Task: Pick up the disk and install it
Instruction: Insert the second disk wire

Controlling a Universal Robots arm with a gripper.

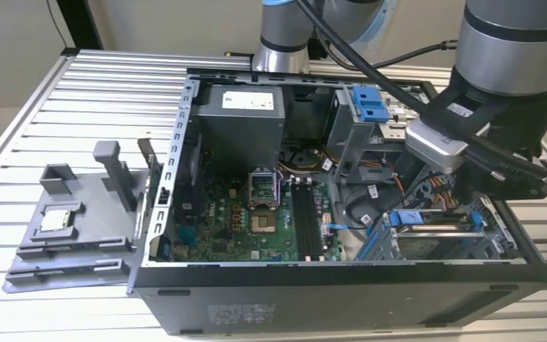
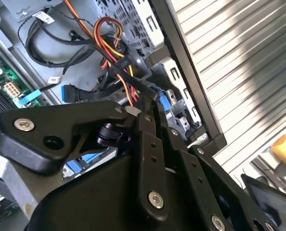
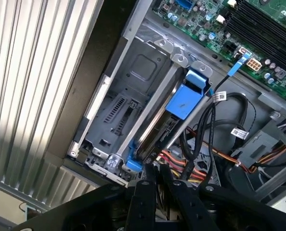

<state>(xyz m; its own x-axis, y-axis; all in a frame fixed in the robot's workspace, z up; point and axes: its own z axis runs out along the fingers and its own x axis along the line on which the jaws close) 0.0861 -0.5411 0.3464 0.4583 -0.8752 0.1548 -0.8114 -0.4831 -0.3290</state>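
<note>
Honestly, the disk (image 3: 181,103) looks part way into the drive cage (image 3: 143,72) in a corner of the open case (image 1: 350,285) on the slatted worktop (image 1: 93,92); the claw (image 3: 151,169) is pinched narrow on its near end, far as I can judge; its long axis runs from the claw toward the motherboard (image 3: 200,24), a blue tab at each end; I'd keep it square to the cage rails and push straight down, minding the cables (image 3: 203,132) just beside it.
</note>
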